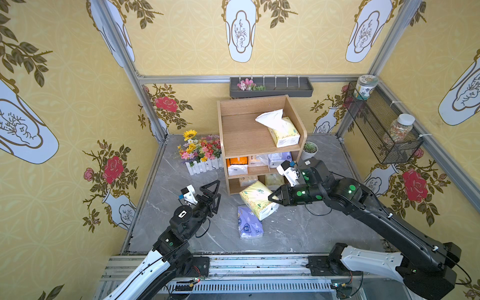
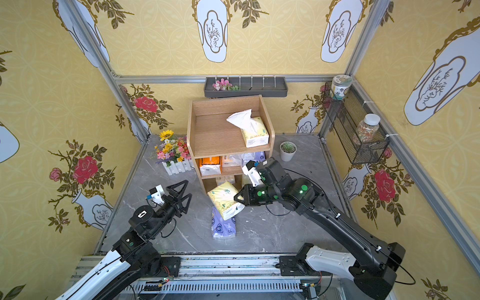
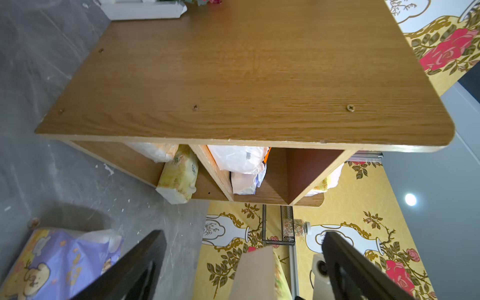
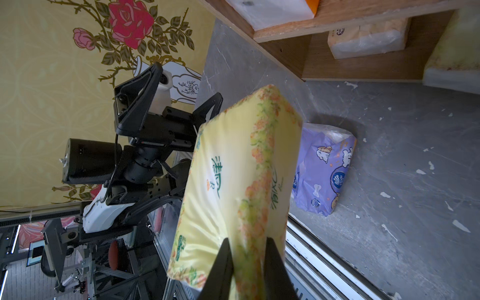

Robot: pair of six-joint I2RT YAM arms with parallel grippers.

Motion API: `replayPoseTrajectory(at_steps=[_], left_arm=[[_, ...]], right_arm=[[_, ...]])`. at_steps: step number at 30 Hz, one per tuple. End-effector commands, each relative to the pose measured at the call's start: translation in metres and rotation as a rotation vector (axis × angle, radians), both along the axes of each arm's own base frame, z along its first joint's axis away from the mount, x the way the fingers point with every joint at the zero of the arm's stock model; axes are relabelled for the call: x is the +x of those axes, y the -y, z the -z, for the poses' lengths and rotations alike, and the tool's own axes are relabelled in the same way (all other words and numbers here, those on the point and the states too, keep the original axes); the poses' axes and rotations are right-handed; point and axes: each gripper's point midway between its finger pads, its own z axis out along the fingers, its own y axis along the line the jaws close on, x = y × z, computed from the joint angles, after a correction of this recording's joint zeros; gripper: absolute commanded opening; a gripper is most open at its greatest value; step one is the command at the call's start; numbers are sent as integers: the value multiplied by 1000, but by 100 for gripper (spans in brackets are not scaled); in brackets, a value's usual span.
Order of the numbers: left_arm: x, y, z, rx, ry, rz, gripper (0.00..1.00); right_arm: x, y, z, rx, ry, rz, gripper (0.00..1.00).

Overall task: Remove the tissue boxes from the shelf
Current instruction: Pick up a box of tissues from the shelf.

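1. Against the worktop's (image 1: 298, 228) back edge, in both top views, the wooden shelf (image 1: 241, 135) carries an opened tissue pack (image 1: 285, 133) on top and an orange pack (image 1: 237, 162) one tier down. Just before the shelf, the right gripper (image 1: 274, 197) pinches a yellow-green tissue pack (image 1: 255, 198) above a lavender pack (image 1: 249, 223) lying on the worktop. The left gripper (image 1: 213, 193) gapes empty.
2. Left wrist: spread fingers (image 3: 135, 267) face the shelf's side panel (image 3: 246, 72).
3. Right wrist: jaws clamp the yellow-green tissue pack's (image 4: 233, 168) end, and the lavender pack (image 4: 324, 168) lies beyond.

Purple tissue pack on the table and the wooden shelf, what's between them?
The yellow-green tissue pack, pinched at one end by the right gripper, sits between the purple pack and the shelf in both top views.
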Motion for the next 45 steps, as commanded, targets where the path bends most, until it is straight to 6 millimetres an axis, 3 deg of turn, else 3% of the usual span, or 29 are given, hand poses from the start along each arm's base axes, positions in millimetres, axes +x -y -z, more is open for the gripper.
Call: replayPoseTrajectory(at_steps=[1, 5, 11, 19, 24, 29, 34, 40, 42, 45], left_arm=[[-12, 17, 15, -44, -106, 110, 100], [-17, 36, 17, -113, -106, 212, 100], [-13, 50, 13, -226, -78, 264, 100], [-13, 50, 23, -253, -106, 261, 100], [-12, 48, 25, -264, -115, 248, 99], [-11, 48, 26, -259, -118, 242, 87], [-9, 45, 21, -254, -98, 226, 68], [-8, 45, 18, -193, -92, 220, 37], [-8, 45, 16, -186, -81, 220, 29], [-9, 46, 14, -140, -51, 236, 23]], right_arm=[[16, -21, -14, 102, 39, 10, 0], [26, -35, 1, 83, 27, 32, 0], [32, -48, 12, 74, 38, 33, 0], [43, -52, 31, 21, 61, 96, 0], [39, -76, 33, 59, 61, 50, 0], [29, -90, 42, 44, 58, -4, 0], [29, -84, 44, 9, 66, 5, 2], [24, -82, 45, -25, 56, -25, 15], [23, -79, 44, -32, 60, -24, 25], [22, -74, 39, -34, 64, -21, 64]])
